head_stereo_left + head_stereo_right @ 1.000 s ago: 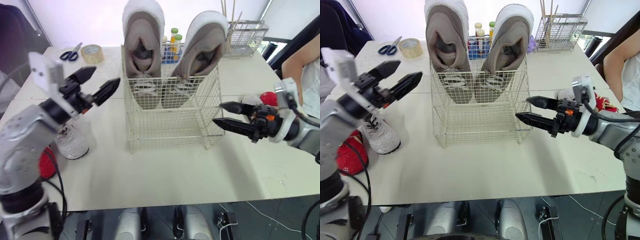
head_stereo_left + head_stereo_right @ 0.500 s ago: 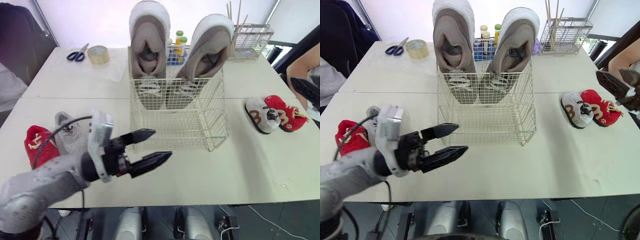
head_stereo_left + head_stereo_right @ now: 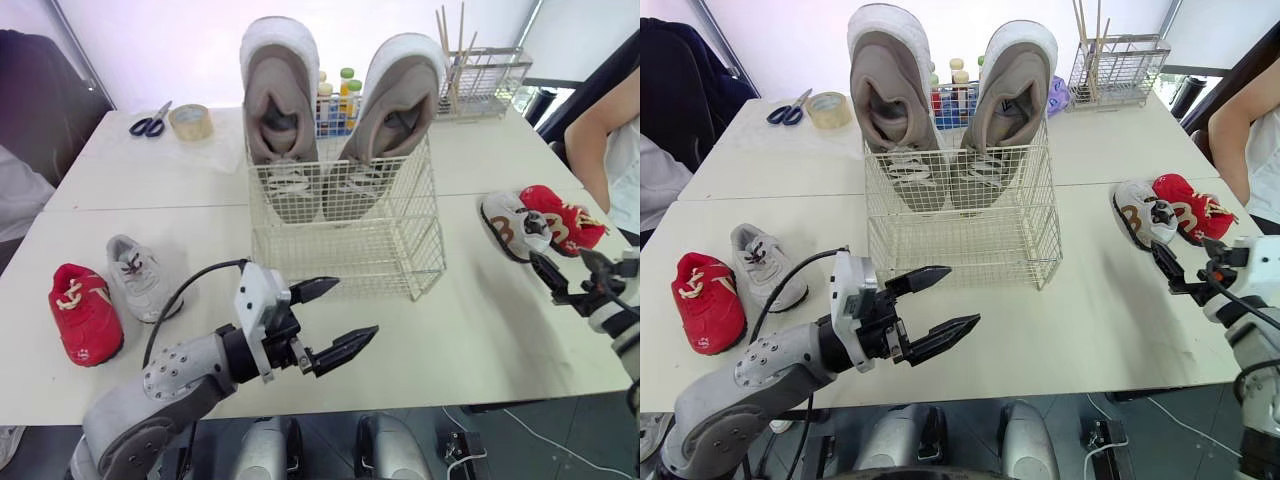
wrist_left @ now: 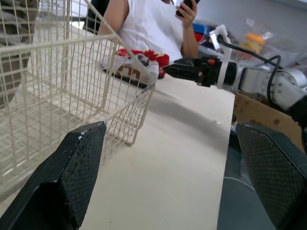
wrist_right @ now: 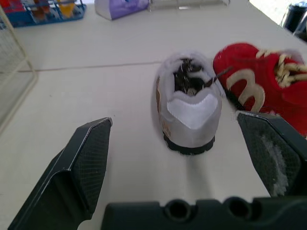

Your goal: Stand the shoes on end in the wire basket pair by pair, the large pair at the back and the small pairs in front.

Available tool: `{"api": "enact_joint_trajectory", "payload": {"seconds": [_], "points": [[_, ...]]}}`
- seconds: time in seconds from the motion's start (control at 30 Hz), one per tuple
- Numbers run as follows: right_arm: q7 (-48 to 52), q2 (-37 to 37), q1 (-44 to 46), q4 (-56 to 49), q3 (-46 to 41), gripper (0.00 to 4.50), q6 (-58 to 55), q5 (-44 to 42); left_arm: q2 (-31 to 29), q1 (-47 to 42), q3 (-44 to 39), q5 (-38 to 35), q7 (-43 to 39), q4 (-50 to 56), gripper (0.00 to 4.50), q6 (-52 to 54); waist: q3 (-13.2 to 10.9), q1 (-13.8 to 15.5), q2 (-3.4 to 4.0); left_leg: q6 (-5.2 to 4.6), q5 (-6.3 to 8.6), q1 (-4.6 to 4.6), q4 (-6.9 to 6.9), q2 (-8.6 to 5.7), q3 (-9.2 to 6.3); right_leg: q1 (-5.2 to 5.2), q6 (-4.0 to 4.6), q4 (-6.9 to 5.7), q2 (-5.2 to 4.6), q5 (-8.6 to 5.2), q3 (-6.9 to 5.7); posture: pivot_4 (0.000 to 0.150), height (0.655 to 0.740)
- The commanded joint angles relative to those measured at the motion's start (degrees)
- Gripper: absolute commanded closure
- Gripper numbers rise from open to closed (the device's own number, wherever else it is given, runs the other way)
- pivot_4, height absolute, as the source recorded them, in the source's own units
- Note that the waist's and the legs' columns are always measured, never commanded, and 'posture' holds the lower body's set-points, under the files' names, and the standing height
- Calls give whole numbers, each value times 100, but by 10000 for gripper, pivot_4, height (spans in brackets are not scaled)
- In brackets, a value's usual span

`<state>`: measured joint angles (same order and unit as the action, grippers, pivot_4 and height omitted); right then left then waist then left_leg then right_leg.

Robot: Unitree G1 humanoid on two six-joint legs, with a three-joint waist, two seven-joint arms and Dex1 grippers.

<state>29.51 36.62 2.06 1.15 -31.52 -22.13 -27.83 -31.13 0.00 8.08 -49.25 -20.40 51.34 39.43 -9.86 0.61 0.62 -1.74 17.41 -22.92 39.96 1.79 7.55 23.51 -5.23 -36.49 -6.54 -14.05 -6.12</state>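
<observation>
Large pair (image 3: pixel 950 110): on end, far half of wire basket (image 3: pixel 960 262). Grey small shoe (image 3: pixel 1143 213), red small shoe (image 3: pixel 1185 203): table (image 3: pixel 1090 330), right. Left gripper (image 3: pixel 962 296), right gripper (image 3: pixel 1162 268): spread, empty. Step: fetching small pair. Next: right gripper reaches, grasps grey small shoe.

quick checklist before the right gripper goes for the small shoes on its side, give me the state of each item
1. Large pair standing on end at the back of the wire basket: ok.
2. Front part of the basket free for the small pairs: ok.
3. Right gripper open, with the grey small shoe lying heel-first ahead of it: ok.
4. Gap between that shoe and the red small shoe beside it: none.
5. Left gripper open, holding nothing, in front of the basket and off its wire: ok.
</observation>
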Motion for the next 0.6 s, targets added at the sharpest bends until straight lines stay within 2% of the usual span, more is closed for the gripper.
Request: {"api": "enact_joint_trajectory", "payload": {"seconds": [0.03, 0.1, 0.43, 0.53, 0.6], "points": [[12, -36, 611, 1008, 201, 0, 692, 337, -120, 14, -134, 43, -95, 217, 445, -84, 0, -2, 0, 0, 0, 0, 0, 0, 0, 0, 1, 0, 0, 0, 0, 1500, 7400], [-33, -44, 1086, 1825, 296, 0, 1080, 505, -199, 10, -231, -8, -95, 225, 445, -51, 0, -8, 0, -1, 0, 0, 2, 0, 1, -2, 4, 4, 0, -1, 0, 1500, 7400], [189, -75, 2782, 4578, 790, 0, 2264, 998, -444, 140, -529, -293, 35, 394, 445, 71, -2, -50, 2, -3, 1, 0, 1, 0, 3, -6, -2, 10, -1, 2, 0, 1500, 7400], [232, -101, 2983, 4978, 907, 8848, 2501, 1094, -509, 191, -611, -352, 78, 443, 0, 88, -2, -40, 1, -3, 0, 0, -1, 1, 0, -6, -2, 10, -1, 2, -1, 1500, 7400], [266, -138, 3046, 5114, 973, 19146, 2603, 1139, -554, 234, -682, -394, 129, 485, 0, 101, -2, -56, 1, -3, 1, 0, -1, 1, 0, -6, -2, 11, -1, 2, -2, 1500, 7400]]}}
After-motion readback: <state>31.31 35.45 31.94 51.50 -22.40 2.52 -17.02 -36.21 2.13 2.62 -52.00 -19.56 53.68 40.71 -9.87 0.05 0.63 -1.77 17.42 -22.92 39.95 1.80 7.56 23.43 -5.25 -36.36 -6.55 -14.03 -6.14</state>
